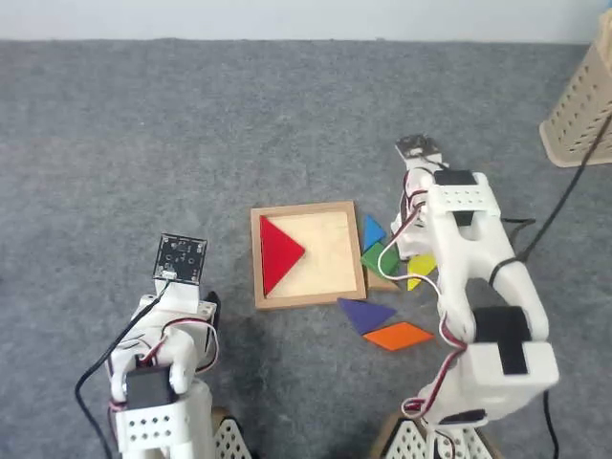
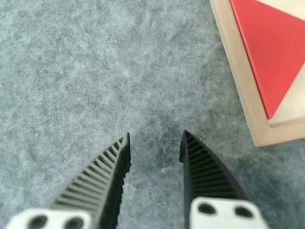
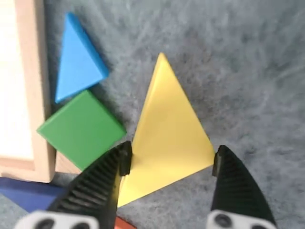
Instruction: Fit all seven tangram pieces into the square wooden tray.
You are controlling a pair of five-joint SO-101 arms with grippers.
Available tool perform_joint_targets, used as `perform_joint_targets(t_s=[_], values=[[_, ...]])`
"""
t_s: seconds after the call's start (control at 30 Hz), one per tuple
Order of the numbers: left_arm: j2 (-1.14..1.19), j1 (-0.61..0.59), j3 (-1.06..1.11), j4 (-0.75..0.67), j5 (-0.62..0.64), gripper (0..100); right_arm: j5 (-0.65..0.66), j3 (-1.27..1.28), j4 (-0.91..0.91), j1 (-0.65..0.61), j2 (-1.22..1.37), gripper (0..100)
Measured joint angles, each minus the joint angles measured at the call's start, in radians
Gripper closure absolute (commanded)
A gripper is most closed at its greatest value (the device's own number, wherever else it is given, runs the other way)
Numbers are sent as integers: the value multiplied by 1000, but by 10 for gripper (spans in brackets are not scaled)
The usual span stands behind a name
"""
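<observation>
The square wooden tray (image 1: pixel 304 207) lies on the grey bench (image 1: pixel 143 143) between the two arms. One piece is inside it: the red triangle (image 1: pixel 278 252), which lies flat against the rim on the left arm's side, with its point toward the tray's middle. The rest of the tray floor is bare wood.

The other pieces lie outside the tray, on the right arm's side. The blue triangle (image 3: pixel 76 62) and the green square (image 3: pixel 82 130) are just beside that rim, and the two touch at a corner. The yellow triangle (image 3: pixel 169 129) is one step further from the tray, beside the green square. The purple piece (image 1: pixel 366 312) and the orange parallelogram (image 1: pixel 398 336) lie near the tray's corner closest to the right arm's base, with the orange one further from the tray.

The right claw (image 3: pixel 172 150) is spread wide over the yellow triangle, one finger on each side of its broad end. It is not closed on the piece, and whether a finger touches it cannot be told.

The left claw (image 2: pixel 156 135) is partly open, with only bare bench between its fingers. It is near the tray's corner on the left arm's side and holds nothing.
</observation>
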Motion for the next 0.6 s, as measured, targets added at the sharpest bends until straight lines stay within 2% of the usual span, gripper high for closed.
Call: perform_joint_targets(t_s=[0.1, 0.2, 0.5, 0.6], values=[[0, 0, 0, 0, 0, 832, 0, 0, 2, -11, -58, 821], [0, 0, 0, 0, 0, 832, -2, -3, 32, -74, -89, 821], [0, 0, 0, 0, 0, 832, 0, -195, 157, -273, -46, 819], [0, 0, 0, 0, 0, 832, 0, -219, 190, -290, -6, 818]])
